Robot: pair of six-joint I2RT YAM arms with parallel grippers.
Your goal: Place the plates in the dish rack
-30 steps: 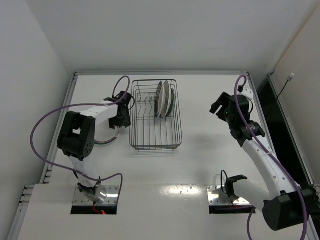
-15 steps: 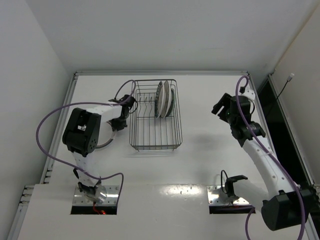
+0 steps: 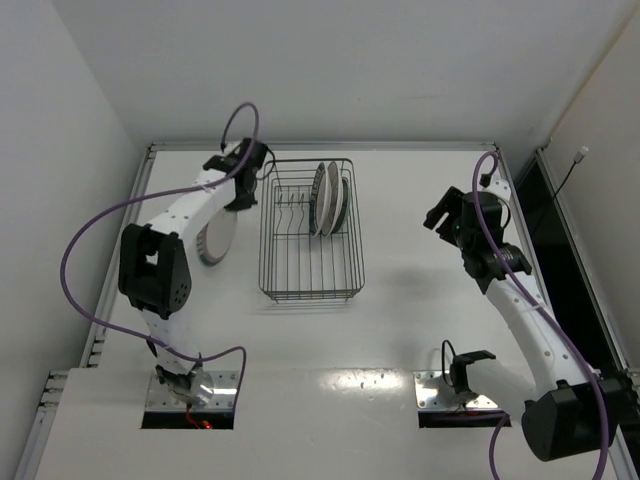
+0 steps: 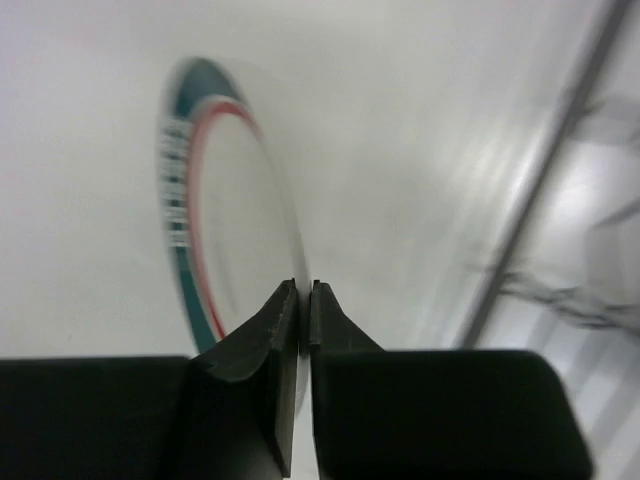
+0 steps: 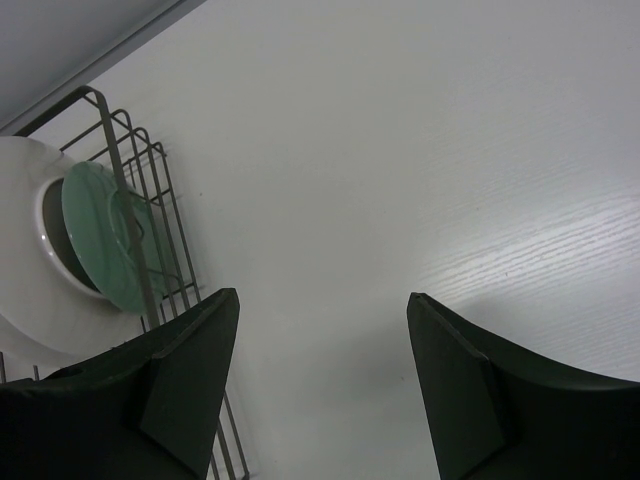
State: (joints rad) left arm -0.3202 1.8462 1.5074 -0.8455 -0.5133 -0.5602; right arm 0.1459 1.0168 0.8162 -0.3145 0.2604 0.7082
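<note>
My left gripper [image 3: 238, 200] [image 4: 303, 290] is shut on the rim of a white plate [image 3: 214, 242] [image 4: 235, 210] with a green rim and a thin red ring. That plate hangs tilted on edge, just left of the dish rack [image 3: 310, 268]. The dark wire rack holds three plates [image 3: 330, 198] upright in its far half. In the right wrist view two of them show as a white plate [image 5: 30, 300] and a pale greenish one [image 5: 100, 235] behind the rack's wires [image 5: 150, 200]. Right of the rack, my right gripper [image 3: 440, 212] [image 5: 320, 300] is open over bare table, with nothing between its fingers.
The near half of the rack has free divider slots [image 3: 305, 255]. A raised table edge [image 3: 320, 146] runs behind the rack, with white walls beyond. Purple cables [image 3: 90, 240] loop off the left arm. The arms' mounting plates [image 3: 455, 390] sit at the near edge.
The left gripper has shut on the plate's rim. Its wrist has swung toward the back left corner of the rack, tipping the plate up on edge. The right arm has barely moved.
</note>
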